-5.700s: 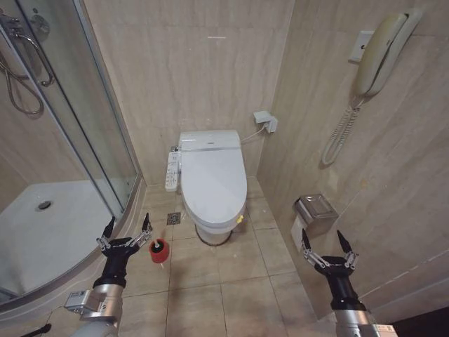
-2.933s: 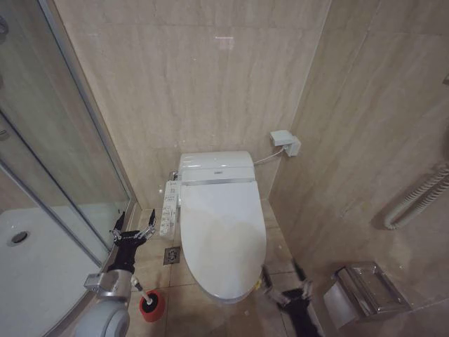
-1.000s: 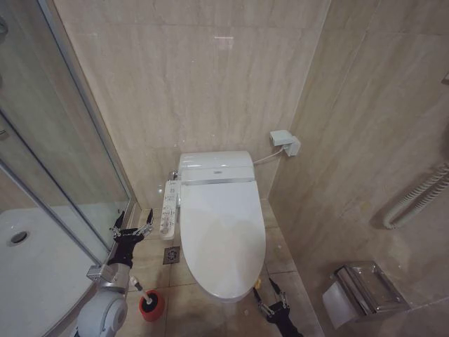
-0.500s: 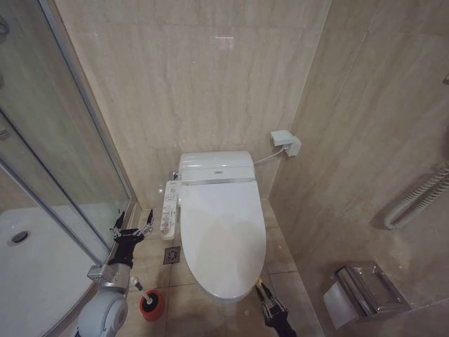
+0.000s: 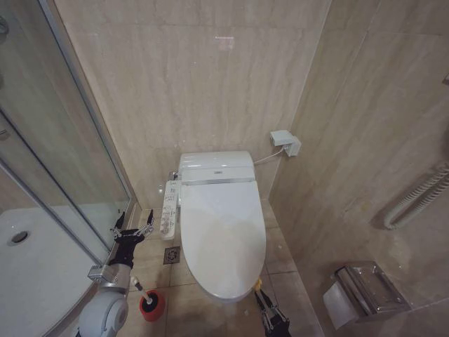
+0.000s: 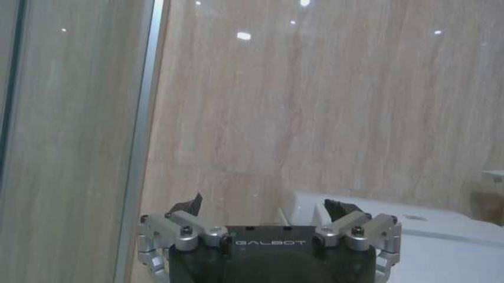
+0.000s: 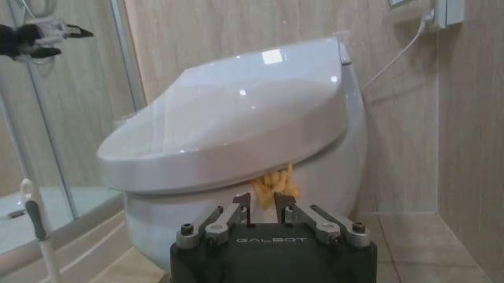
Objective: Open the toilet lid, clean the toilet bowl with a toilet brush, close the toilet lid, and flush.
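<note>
Low down, right hand [image 7: 264, 207] nearly closed at the toilet lid's [image 5: 223, 239] yellow loop [image 7: 277, 184] — left hand [image 5: 132, 232] raised, spread open.

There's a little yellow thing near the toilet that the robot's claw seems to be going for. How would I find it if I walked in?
Start at the white toilet against the back wall and look at its closed toilet lid. Follow the lid's front edge toward the side nearer the paper holder. There hangs a small yellow loop, the sole yellow thing on the white toilet, just ahead of the right gripper.
</note>
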